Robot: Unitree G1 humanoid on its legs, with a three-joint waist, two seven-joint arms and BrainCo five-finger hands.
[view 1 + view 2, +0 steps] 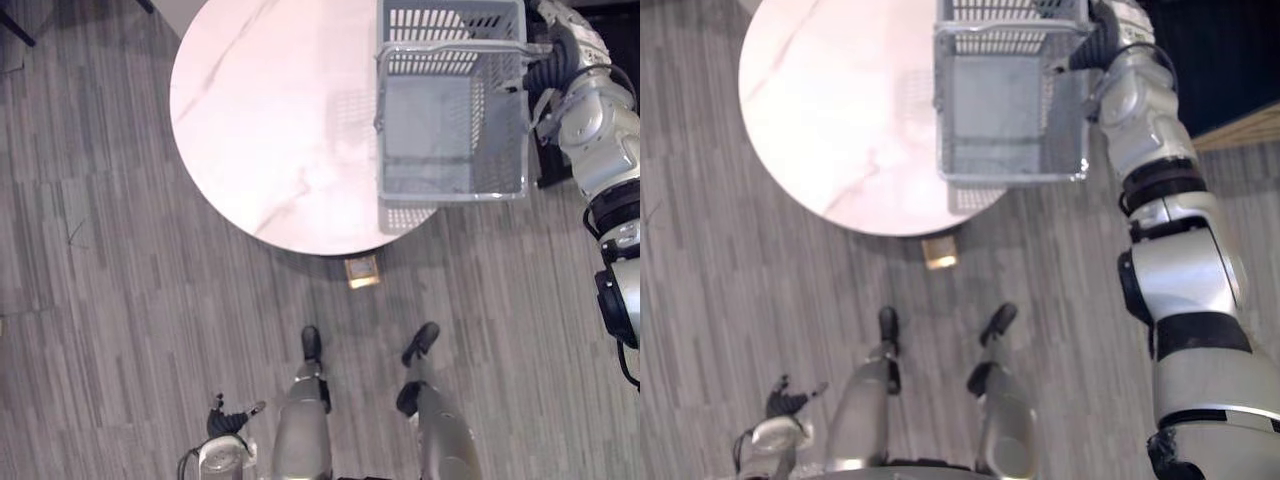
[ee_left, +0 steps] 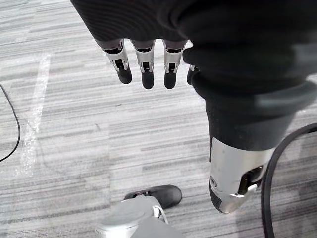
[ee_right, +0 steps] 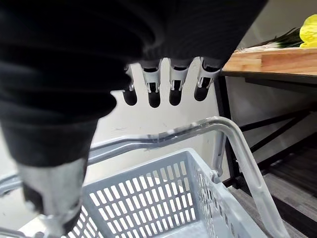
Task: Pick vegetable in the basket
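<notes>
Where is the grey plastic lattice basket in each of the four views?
Left eye view: basket upper right, on the round white marble table.
Right eye view: top centre, on the same table.
Right wrist view: lower half, under the right hand.
Left wrist view: grey floor under the left hand.
Shared landmark: the table, in both eye views.

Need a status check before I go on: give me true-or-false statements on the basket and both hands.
1. The basket is empty. True.
2. The basket stands on the floor. False: it stands on the round table, at its edge.
3. The left hand holds a vegetable. False: it is open, over the floor.
4. The right hand is open, clear of the basket's handle. True.
</notes>
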